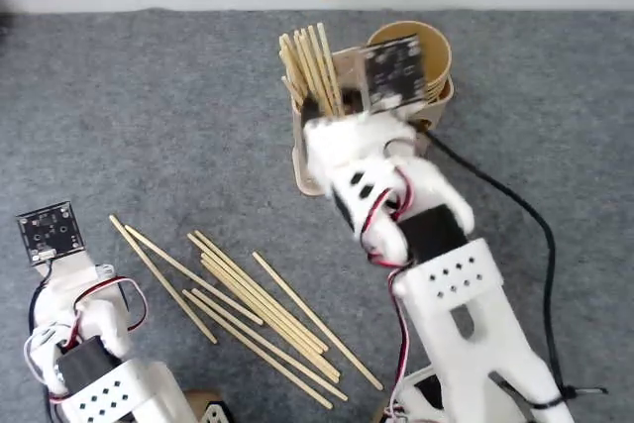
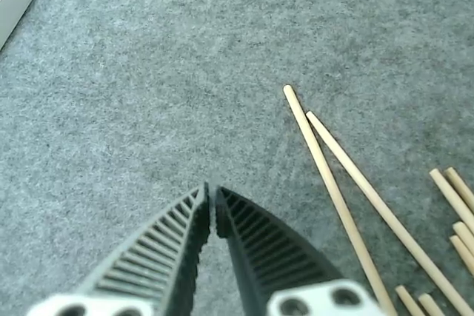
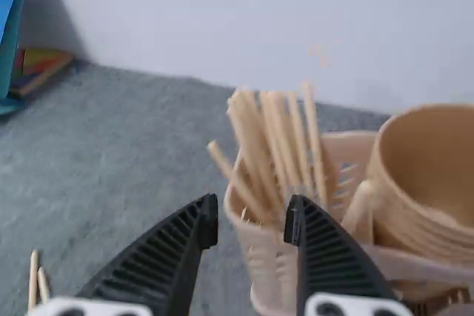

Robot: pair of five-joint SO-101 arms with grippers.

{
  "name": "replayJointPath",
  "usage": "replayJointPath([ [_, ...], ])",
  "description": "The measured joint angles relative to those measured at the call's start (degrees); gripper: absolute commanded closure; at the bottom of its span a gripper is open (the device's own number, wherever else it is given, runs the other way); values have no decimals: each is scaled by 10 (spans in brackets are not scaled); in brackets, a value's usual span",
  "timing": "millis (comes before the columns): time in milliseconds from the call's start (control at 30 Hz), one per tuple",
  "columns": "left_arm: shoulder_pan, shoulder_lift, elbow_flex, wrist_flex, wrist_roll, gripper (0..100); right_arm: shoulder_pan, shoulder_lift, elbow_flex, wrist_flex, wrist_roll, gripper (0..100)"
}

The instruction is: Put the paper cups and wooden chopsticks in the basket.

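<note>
Lower centre of the high view: a loose fan of pale, thin wooden chopsticks (image 1: 260, 312), flat on the grey felt-like table cover (image 1: 149, 116), long axes slanting from upper left down to lower right. Upper centre: a beige slotted plastic basket (image 1: 300, 160), already holding an upright bundle of the same sticks (image 1: 309, 66) and, just beside them, a stack of tan paper cups (image 1: 436, 52).

Lower left corner: the white left arm (image 1: 79, 322), with its black ribbed left gripper (image 2: 211, 196) closed tip to tip on nothing, low over bare cover. Nearest stick ends (image 2: 290, 92) close by, off to one side of the tips, shafts running obliquely away rather than across the jaws. At the basket: the white right arm (image 1: 456, 284), with its black right gripper (image 3: 250, 221) spread apart and empty, pointed at the bundle and the basket wall.

Judged from this: loose sticks just to the frame's right of the left arm and spread between it and the right arm, so probably a right-arm pick. Called for next: moving the right arm, jaws already parted, to the sticks, and turning the wrist to set the jaws crosswise to that slant. Otherwise, a risk of closing along a shaft and rolling it away
</note>
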Motion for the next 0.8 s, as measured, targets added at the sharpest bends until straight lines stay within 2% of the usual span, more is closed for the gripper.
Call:
replayJointPath([
  [233,0,0,0,0,0,987,-76,-5,0,177,0,834],
  [367,0,0,0,0,0,987,-120,-5,34,228,0,830],
  [600,0,0,0,0,0,987,-186,-2,142,214,0,829],
  [800,0,0,0,0,0,987,-192,102,171,136,0,813],
])
